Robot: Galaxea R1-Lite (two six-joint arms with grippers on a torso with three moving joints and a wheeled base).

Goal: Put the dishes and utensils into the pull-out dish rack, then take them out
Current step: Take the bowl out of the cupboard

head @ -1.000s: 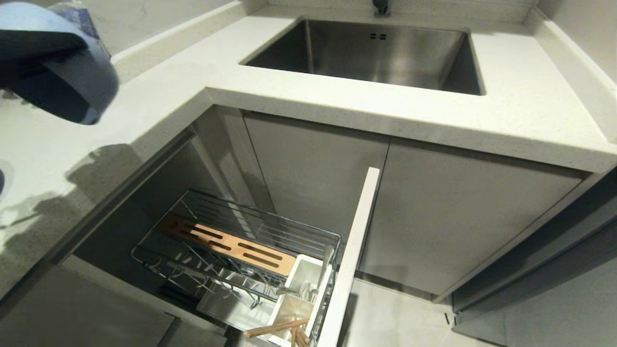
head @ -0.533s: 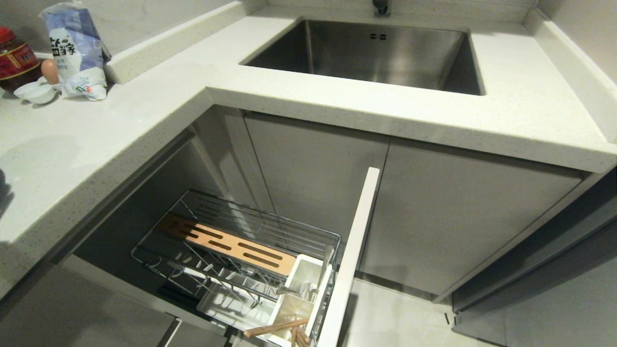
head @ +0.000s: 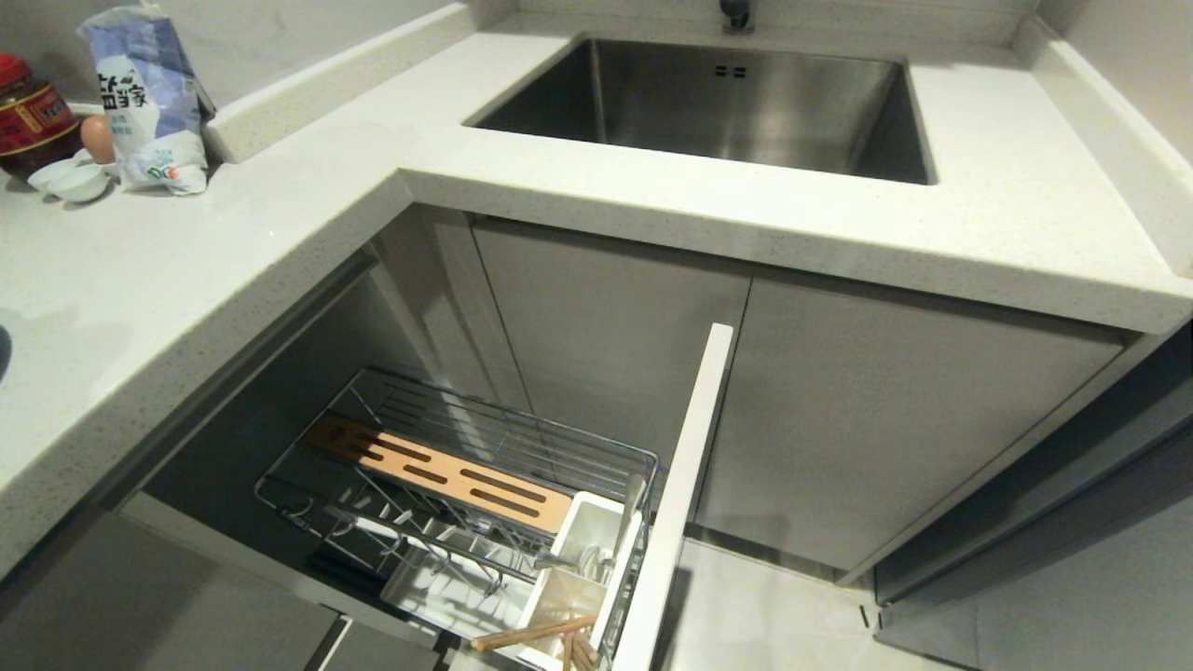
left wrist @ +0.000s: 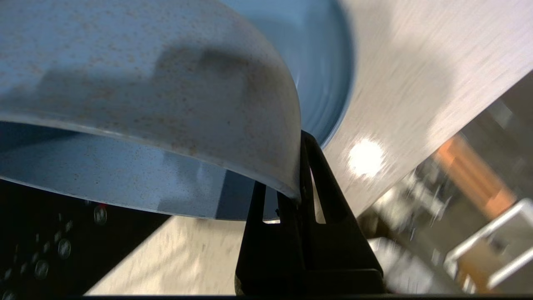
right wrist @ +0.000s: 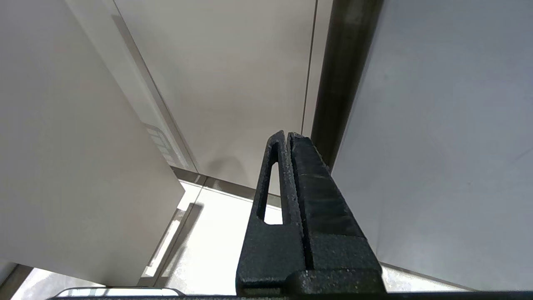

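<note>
My left gripper is shut on the rim of the blue speckled bowl, held over the pale counter; both are outside the head view. Behind the bowl lies the light-blue plate on the counter. The pull-out dish rack stands open below the counter, its wooden bar bare. The white caddy holds the spoon and the chopsticks. My right gripper is shut and empty, down beside the cabinet doors.
The steel sink is set in the counter at the back. A blue-white bag, a red-lidded jar, an egg and white saucers stand at the far left. The rack's pale front juts out.
The bowl in my left gripper, which filled the head view's top left a second ago, has swung out past the left edge, uncovering the bag and jar. The right arm has not moved.
</note>
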